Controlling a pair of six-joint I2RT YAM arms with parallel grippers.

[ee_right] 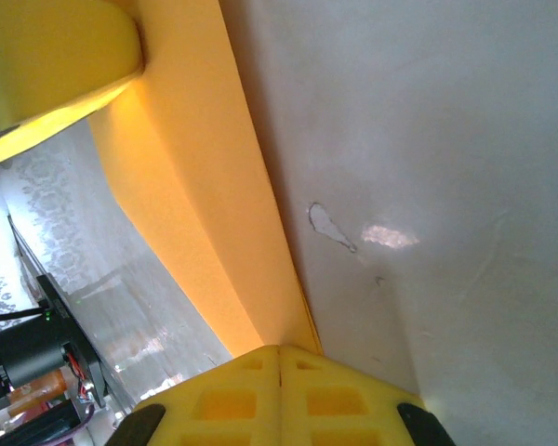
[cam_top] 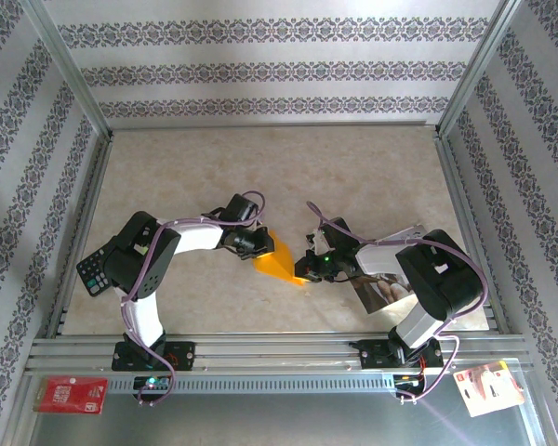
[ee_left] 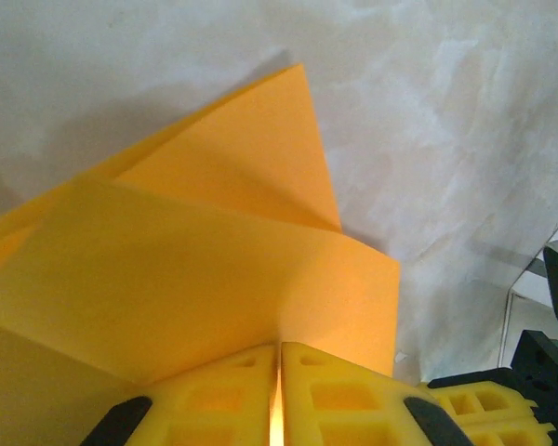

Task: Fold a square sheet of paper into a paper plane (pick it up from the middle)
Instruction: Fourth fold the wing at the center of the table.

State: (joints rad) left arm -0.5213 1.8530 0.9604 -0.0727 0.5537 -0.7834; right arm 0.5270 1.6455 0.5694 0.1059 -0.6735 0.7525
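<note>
The orange sheet of paper is resting on the table between both arms, folded into layers. In the left wrist view the paper shows a pointed triangular flap behind a broad front layer. My left gripper is slightly open at its near edge, and from above this gripper sits at the paper's upper left. My right gripper is shut on the thin folded edge of the paper, at its lower right corner in the top view. Both yellow left fingers are at the paper's far end.
A glossy photo sheet lies under the right arm. A black keypad device rests at the table's left edge. A red card and a white-red card lie on the front rail. Metal frame posts border the table.
</note>
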